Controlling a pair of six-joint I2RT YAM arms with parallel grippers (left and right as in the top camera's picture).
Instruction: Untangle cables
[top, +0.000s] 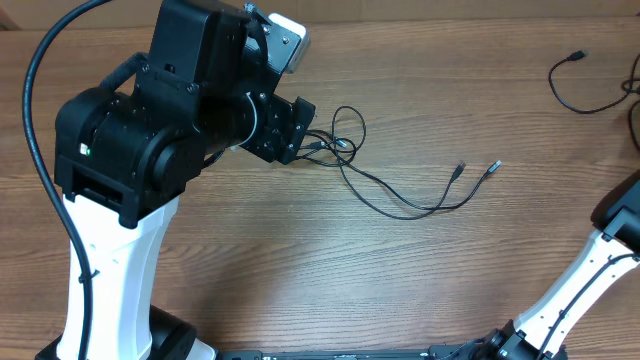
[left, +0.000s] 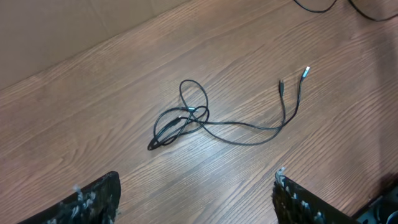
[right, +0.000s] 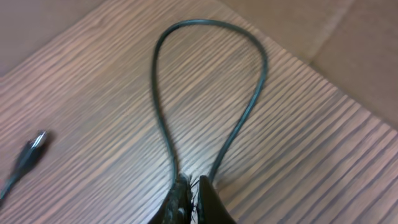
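A thin black cable lies tangled in small loops on the wooden table. Its long tail runs right to two metallic plug ends. My left gripper hovers just left of the tangle. In the left wrist view the tangle lies ahead of the fingers, which stand wide apart with nothing between them. A second cable lies at the far right. My right gripper is shut, and a black cable loop runs to both sides of its tips. Whether a strand is pinched cannot be told.
The bulky left arm covers the table's left side. The right arm's white link enters at the lower right. A loose plug lies left of the right gripper. The table edge is close behind the loop.
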